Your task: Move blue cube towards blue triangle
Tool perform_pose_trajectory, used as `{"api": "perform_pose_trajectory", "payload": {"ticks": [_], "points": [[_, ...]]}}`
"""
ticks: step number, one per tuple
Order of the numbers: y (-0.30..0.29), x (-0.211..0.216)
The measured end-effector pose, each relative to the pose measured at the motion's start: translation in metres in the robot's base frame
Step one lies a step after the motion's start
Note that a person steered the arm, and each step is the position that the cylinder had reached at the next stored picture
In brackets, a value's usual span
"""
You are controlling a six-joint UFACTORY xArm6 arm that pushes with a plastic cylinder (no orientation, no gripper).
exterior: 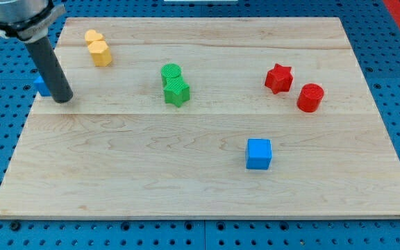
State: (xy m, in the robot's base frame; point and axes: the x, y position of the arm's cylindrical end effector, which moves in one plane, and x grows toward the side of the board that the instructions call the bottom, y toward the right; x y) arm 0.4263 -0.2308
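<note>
My tip (64,99) rests on the wooden board (186,187) close to its left edge, toward the top-left corner. There is no pincer here, only the bare rod, and it holds nothing. Just left of the tip, touching the rod or nearly so, a blue block (42,86) peeks out at the board's left edge; the rod hides most of it, so its shape cannot be made out. The blue cube (259,153) sits well apart from the tip, right of centre and toward the bottom edge, with no other block touching it.
</note>
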Motion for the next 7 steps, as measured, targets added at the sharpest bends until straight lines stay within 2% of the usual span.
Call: {"api": "perform_pose_trajectory", "payload": {"ticks": [1, 3, 4, 5, 6, 7], "points": [[-0.074, 0.012], [-0.074, 0.004], [-0.071, -0.070], [-0.066, -0.109], [-0.060, -0.072], [-0.049, -0.055]]}}
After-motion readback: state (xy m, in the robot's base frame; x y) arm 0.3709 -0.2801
